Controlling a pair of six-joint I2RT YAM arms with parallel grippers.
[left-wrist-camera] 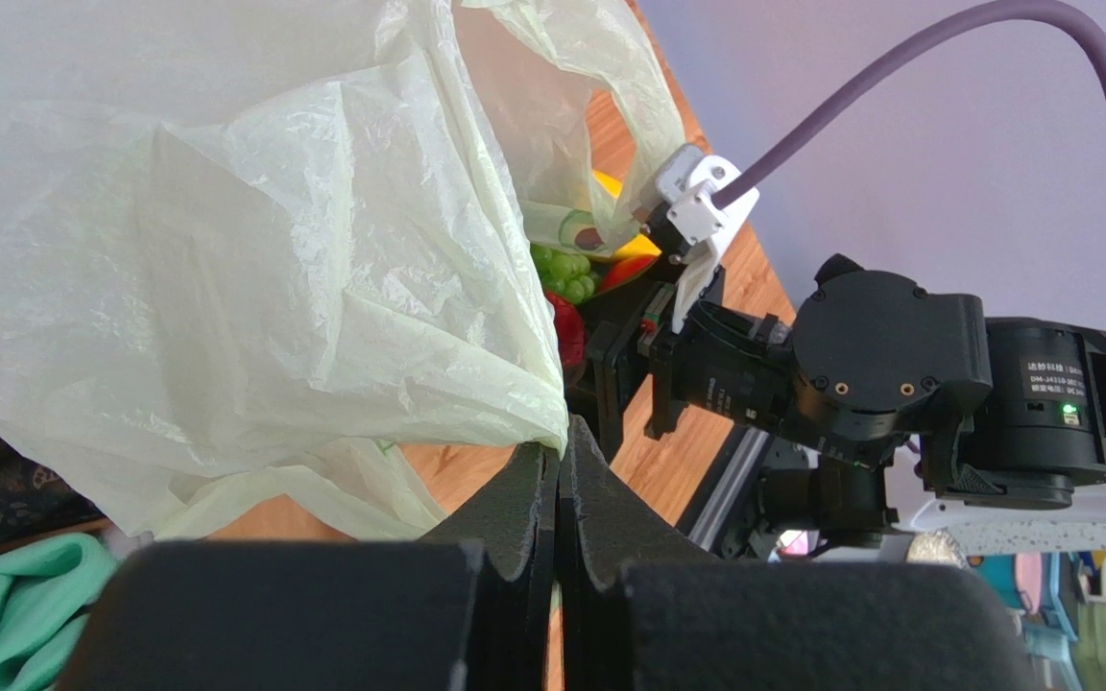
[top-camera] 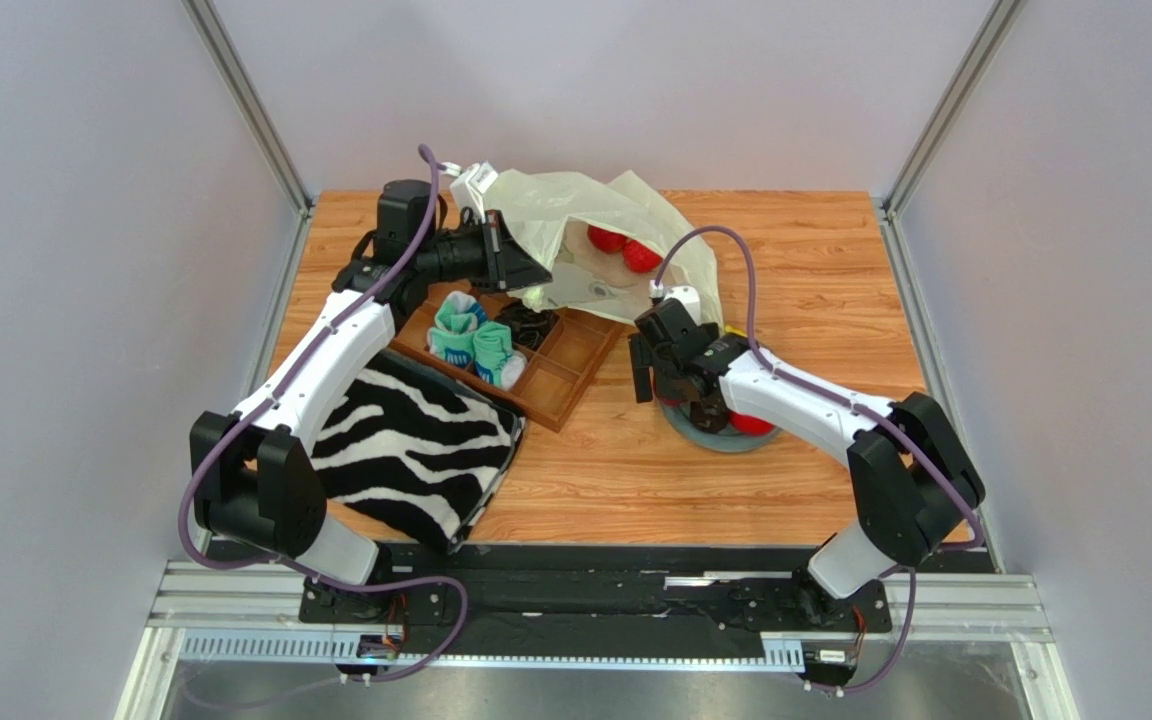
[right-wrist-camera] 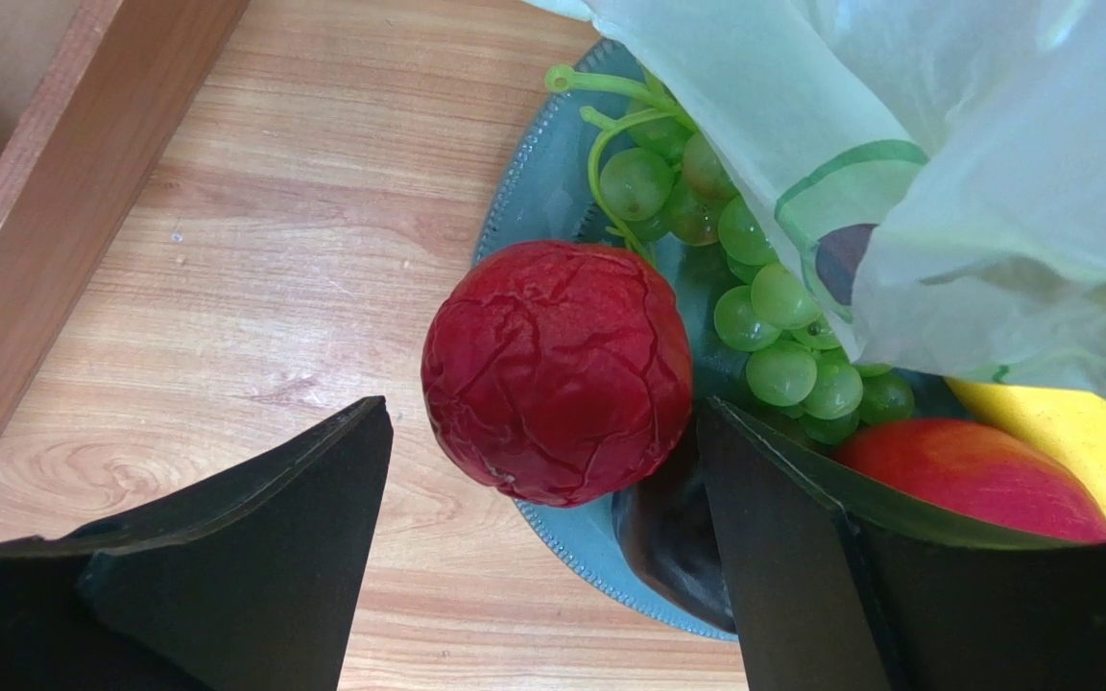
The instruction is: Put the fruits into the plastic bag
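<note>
- Top view: plastic bag (top-camera: pixel 620 210) sits upper ctr, mouth gaping toward the bottom of the frame, w/ two red fruits (top-camera: pixel 624 248) inside.
- left gripper (top-camera: pixel 525 267) at the bag's left rim, fingers closed on the film.
- right gripper (top-camera: pixel 668 378) right of ctr, over a grey plate (top-camera: pixel 705 438).
- wooden tray (top-camera: pixel 567 368) btwn the arms, rolled socks (top-camera: pixel 474 338) in it. zebra cloth (top-camera: pixel 409 443) lower left, touching the tray.
- Left wrist view: left gripper (left-wrist-camera: pixel 559 497) bottom ctr, jaws pressed together, bag's lower edge pinched at the tips. Bag (left-wrist-camera: pixel 227 245) fills the upper left.
- Right of the bag: green grapes (left-wrist-camera: pixel 563 268) and the other arm's black wrist.
- Right wrist view: right gripper (right-wrist-camera: pixel 542 432) spread wide, holding nothing, one finger lower left, one lower right, either side of a wrinkled red fruit (right-wrist-camera: pixel 559 372).
- That fruit rests on the plate's (right-wrist-camera: pixel 537 173) left rim. Grapes (right-wrist-camera: pixel 761 331) just right of it, dark purple fruit (right-wrist-camera: pixel 667 540) below.
- Smooth red fruit (right-wrist-camera: pixel 970 468) and banana (right-wrist-camera: pixel 1078 432) at right edge. Bag (right-wrist-camera: pixel 948 130) overhangs the upper right.
</note>
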